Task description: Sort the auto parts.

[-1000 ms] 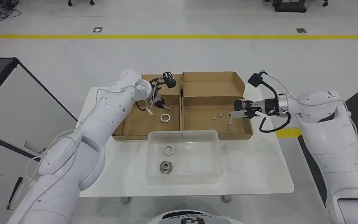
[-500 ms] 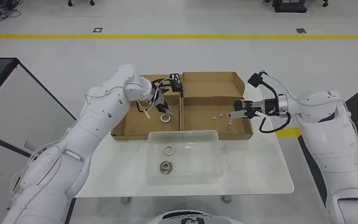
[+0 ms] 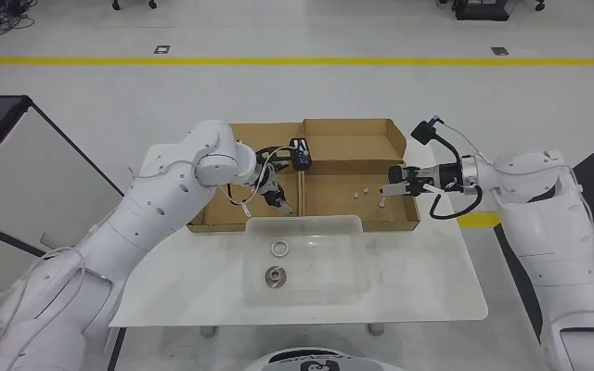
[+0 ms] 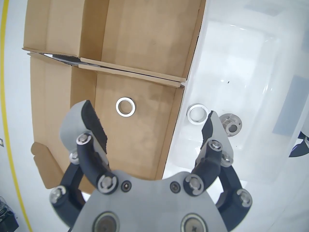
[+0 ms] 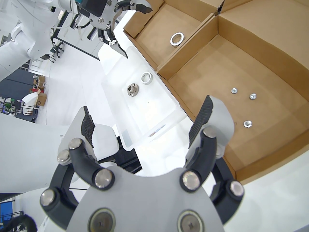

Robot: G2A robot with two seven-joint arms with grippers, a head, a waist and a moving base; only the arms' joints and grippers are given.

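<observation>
We see the left gripper (image 3: 276, 197) just left of the middle of the top view, hanging over the near wall of the left cardboard box (image 3: 221, 211) where that wall meets the clear bin (image 3: 302, 221). In the left wrist view its jaws stand wide apart with nothing between them, one finger (image 4: 93, 121) above the box floor and the other above the bin. A metal ring (image 4: 125, 106) lies flat on the floor of that box, towards the wall it shares with the right cardboard box (image 3: 353, 148). A second ring (image 3: 279, 248) lies in the left part of the bin, and a flanged hub (image 3: 275, 275) sits just below it in the frame, near but not touching. The right gripper (image 3: 388, 190) hangs right of centre, above the right part of the right cardboard box, its jaws likewise spread wide and empty. Three small fasteners (image 5: 247, 123) lie scattered on that box's floor, just left of the right gripper in the top view; they look like nuts or short bolts, though they are too small for us to be sure. Both boxes and the bin rest on the white table (image 3: 427, 269)
</observation>
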